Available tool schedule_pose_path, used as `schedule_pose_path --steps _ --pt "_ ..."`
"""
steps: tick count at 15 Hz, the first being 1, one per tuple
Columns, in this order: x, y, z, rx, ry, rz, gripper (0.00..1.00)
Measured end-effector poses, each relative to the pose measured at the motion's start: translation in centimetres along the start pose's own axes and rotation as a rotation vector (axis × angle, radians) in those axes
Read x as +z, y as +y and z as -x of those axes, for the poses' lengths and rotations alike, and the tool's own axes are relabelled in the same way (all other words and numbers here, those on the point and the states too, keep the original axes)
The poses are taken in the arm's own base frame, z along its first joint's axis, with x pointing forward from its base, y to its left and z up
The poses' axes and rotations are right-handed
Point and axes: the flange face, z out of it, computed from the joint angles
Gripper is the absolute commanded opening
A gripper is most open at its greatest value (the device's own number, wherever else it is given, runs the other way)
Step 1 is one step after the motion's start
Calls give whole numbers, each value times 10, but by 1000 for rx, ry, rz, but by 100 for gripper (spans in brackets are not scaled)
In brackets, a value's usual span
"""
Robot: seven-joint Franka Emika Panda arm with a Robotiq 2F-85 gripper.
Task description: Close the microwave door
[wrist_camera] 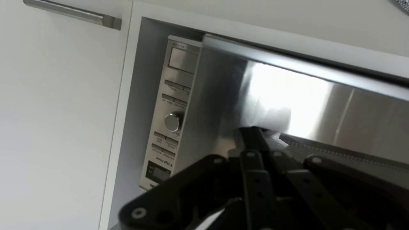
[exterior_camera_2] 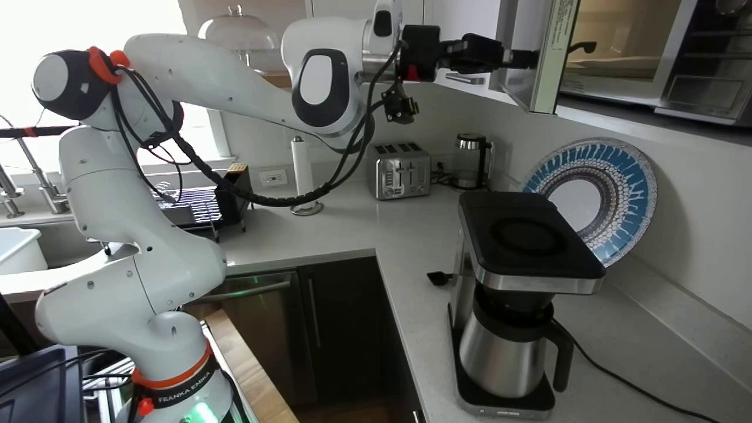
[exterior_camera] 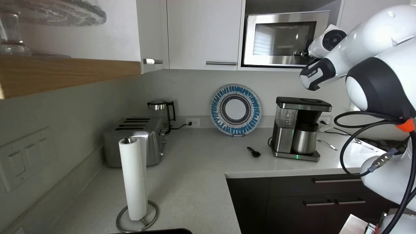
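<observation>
The microwave door point(exterior_camera: 279, 37), with its dark glass in a silver-grey frame, stands ajar. In an exterior view its free edge point(exterior_camera_2: 553, 64) is apart from the microwave point(exterior_camera_2: 705, 88), whose inside shows. My gripper is at the door's outer face in both exterior views point(exterior_camera: 297, 53) point(exterior_camera_2: 531, 59). In the wrist view the fingers of my gripper point(wrist_camera: 254, 129) are together with nothing seen between them; the tips appear to touch the door point(wrist_camera: 214, 95) near its free side. The microwave's control panel point(wrist_camera: 166, 108) shows beyond that edge. The fingertips' exact contact is dark and blurred.
White cabinets point(exterior_camera: 204, 32) flank the microwave niche. Below stand a coffee maker point(exterior_camera: 297, 126), a patterned round plate point(exterior_camera: 235, 109) and a toaster point(exterior_camera: 139, 136). A paper towel roll point(exterior_camera: 133, 178) and a wooden shelf point(exterior_camera: 71, 74) are at the side.
</observation>
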Motion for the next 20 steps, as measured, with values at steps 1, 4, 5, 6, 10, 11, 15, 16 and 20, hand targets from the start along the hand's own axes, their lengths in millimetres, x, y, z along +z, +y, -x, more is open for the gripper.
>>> schedule_pose_path --steps 1,4,5,6,10,11,15,16,20 --pt "6 3 0 0 -5 -10 1" --pt "14 5 -1 4 -8 -25 1" --pt "13 4 -2 3 -6 -27 1" --pt "13 3 -2 3 -6 -29 0" --pt "13 5 -4 -13 -2 -25 0" --pt "15 8 -6 -21 1 -19 0" --pt "30 20 -19 -62 17 6 0" --pt "36 22 -21 -71 18 7 0" --pt "60 22 -23 -95 10 -18 0"
